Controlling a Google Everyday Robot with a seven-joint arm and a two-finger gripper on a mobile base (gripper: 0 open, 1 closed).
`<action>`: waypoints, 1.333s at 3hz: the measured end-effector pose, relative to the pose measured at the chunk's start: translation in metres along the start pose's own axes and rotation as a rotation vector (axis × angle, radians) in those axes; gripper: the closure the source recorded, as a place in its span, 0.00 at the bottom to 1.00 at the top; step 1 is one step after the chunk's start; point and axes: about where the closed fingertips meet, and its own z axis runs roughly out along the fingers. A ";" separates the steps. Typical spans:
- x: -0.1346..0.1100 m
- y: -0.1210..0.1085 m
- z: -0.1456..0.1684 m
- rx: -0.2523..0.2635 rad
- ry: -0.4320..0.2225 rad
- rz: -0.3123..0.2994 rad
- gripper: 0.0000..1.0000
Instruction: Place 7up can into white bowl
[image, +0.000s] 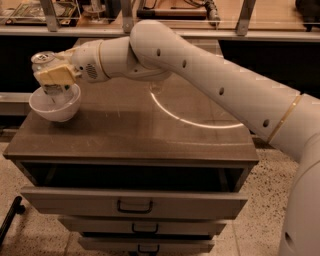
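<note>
My hand (54, 76) is at the far left corner of the surface (150, 135), and its two fingers are opening to let go of the can (42, 58). The can stands upright with its lower part inside the white bowl (61, 111). I cannot tell if it touches the bottom.

A thick, round, white arm (200, 65) is being shown, with small dark dots along it and a thin gold ring near its wide end. The tan gripper (52, 80) is being seen at the far left, opening round the can (44, 58).
</note>
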 end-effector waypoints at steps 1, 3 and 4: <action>0.009 -0.007 -0.016 0.016 -0.004 0.017 0.00; 0.046 -0.048 -0.119 0.168 -0.005 0.074 0.00; 0.054 -0.064 -0.176 0.214 -0.046 0.053 0.00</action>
